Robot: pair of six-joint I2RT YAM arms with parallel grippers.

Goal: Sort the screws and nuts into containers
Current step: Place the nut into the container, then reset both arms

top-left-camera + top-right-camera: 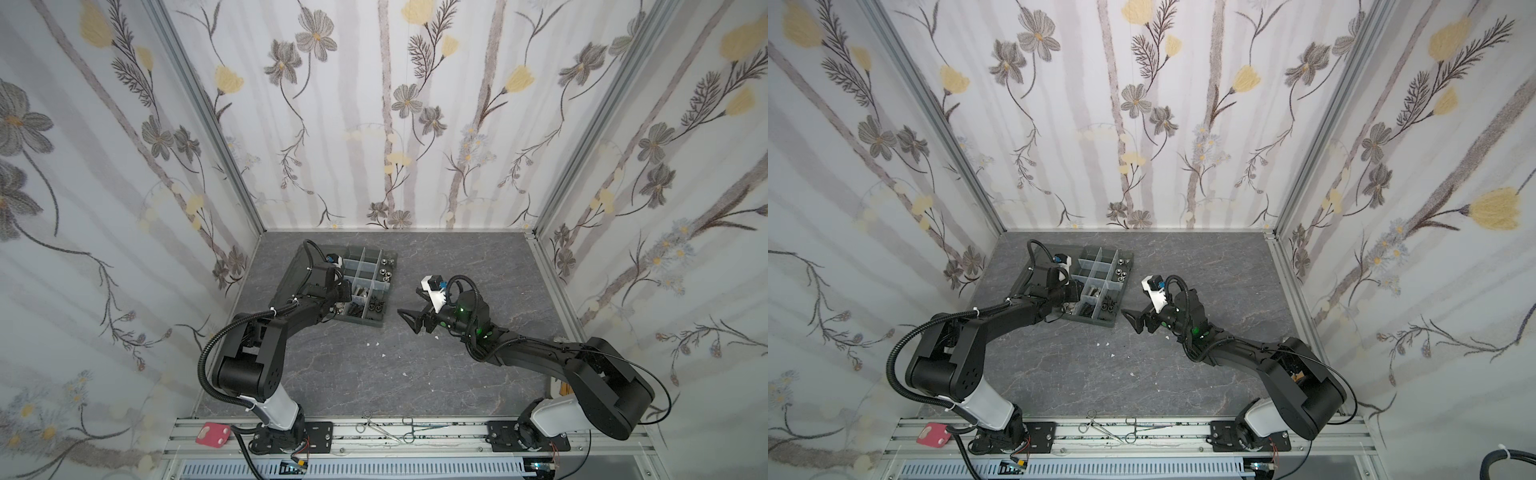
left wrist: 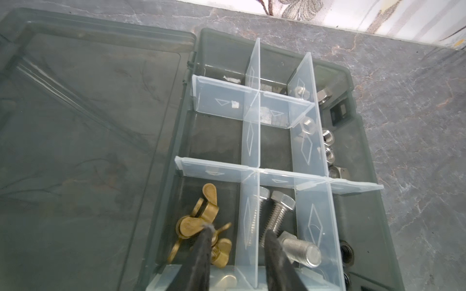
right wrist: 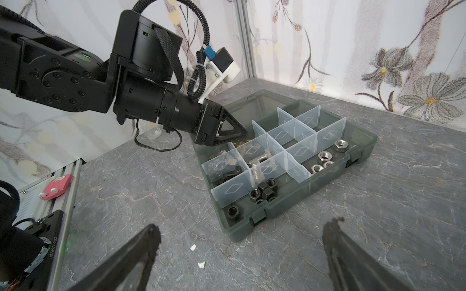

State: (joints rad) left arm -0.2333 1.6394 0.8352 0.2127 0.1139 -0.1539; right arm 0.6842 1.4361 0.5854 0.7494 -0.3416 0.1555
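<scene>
Your left claw (image 2: pixel 239 230) stands part open and empty, astride a divider (image 2: pixel 248 209) in the organizer box (image 2: pixel 363 141) — brass wing nuts (image 2: pixel 199 221) one side, silver bolts (image 2: pixel 280 211) the other. Lift straight up, so no finger snags the divider. Your right claw (image 3: pixel 243 224) hangs wide, empty, over the desk (image 3: pixel 151 176) beside the box.

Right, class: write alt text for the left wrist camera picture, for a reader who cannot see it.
The left gripper, open, straddles a clear divider in a grey organizer box: brass wing nuts in the cell on one side, silver bolts on the other. Silver nuts lie in edge cells; the lid lies open flat beside.
</scene>
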